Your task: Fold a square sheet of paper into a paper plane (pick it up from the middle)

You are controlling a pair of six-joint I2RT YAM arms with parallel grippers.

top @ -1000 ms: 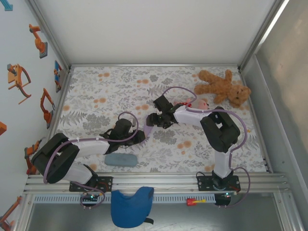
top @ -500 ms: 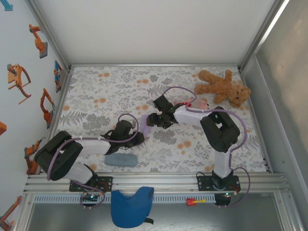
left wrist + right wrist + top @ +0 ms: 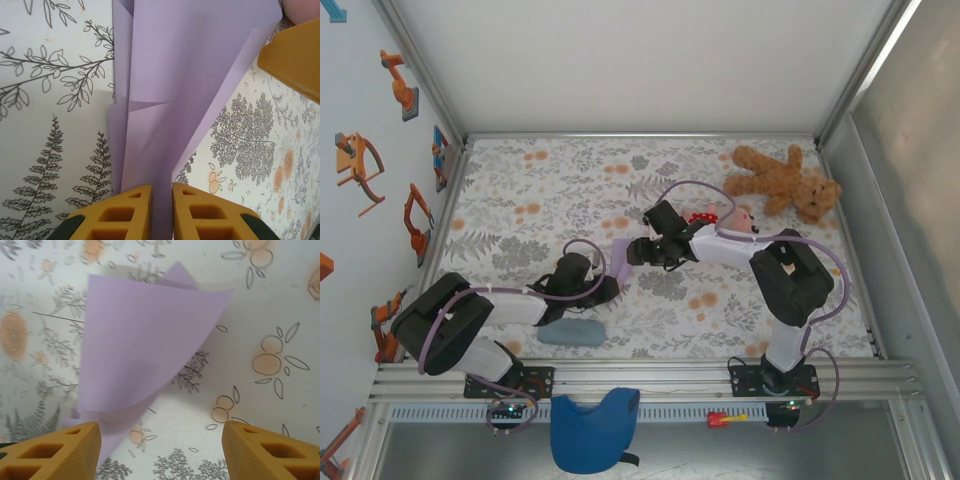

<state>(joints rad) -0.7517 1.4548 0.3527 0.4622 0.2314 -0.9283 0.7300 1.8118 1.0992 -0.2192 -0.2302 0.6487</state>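
The square sheet of paper (image 3: 165, 100) is folded into a long pale lavender creased shape, narrow at my left gripper and wider farther off. My left gripper (image 3: 161, 212) is shut on its narrow end, a strip of paper pinched between the yellow pads. From above, the paper (image 3: 617, 252) spans between my left gripper (image 3: 606, 288) and my right gripper (image 3: 633, 250). My right gripper (image 3: 160, 450) is open, jaws wide apart, just short of the paper's (image 3: 140, 345) raised wide end. One right fingertip (image 3: 292, 57) shows past the paper's far corner.
A brown teddy bear (image 3: 785, 182) lies at the back right, with small red (image 3: 701, 217) and pink (image 3: 741, 214) items near it. A grey-blue oblong pad (image 3: 570, 331) lies by the left arm. A blue cloth piece (image 3: 592, 428) hangs over the front rail.
My left gripper tightened slightly on the paper and edged back. The right arm's elbow swung to the right; its gripper stays open at the paper's far end.
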